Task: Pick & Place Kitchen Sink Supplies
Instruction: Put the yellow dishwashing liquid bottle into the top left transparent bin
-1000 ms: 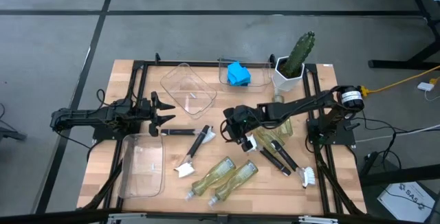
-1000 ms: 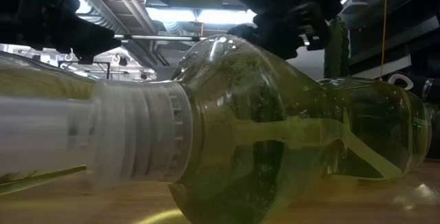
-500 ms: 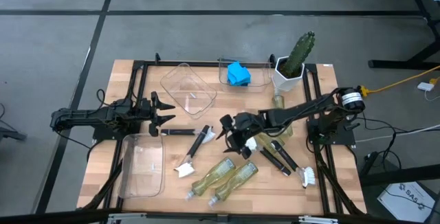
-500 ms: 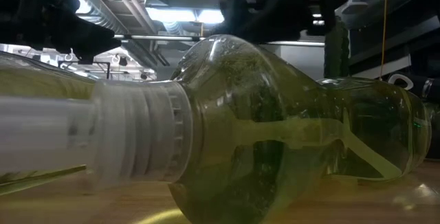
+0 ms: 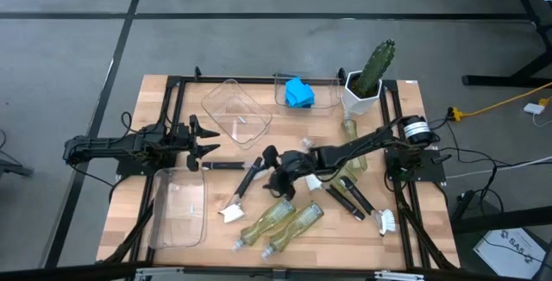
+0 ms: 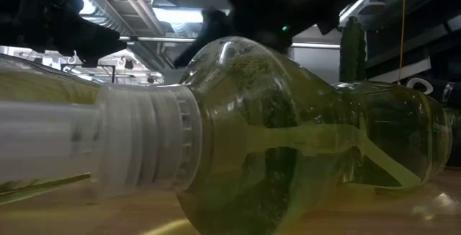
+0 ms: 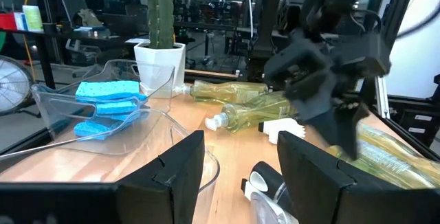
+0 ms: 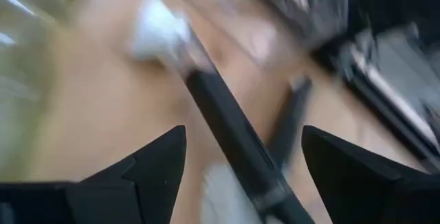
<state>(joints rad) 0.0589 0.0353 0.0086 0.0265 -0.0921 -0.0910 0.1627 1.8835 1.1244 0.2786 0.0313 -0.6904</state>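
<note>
My right gripper [image 5: 269, 167], fingers spread and holding nothing, hangs over the table's middle; the slim black-handled dish brush with a white head [image 5: 244, 187] lies just beside it, its long axis running toward the front edge. My left gripper [image 5: 203, 139] waits spread, farther off. I count four clear soap bottles, four brushes, one stack of blue sponges [image 5: 298, 92].

Four bottles [image 5: 271, 217], four brushes [image 5: 242, 191]
</note>
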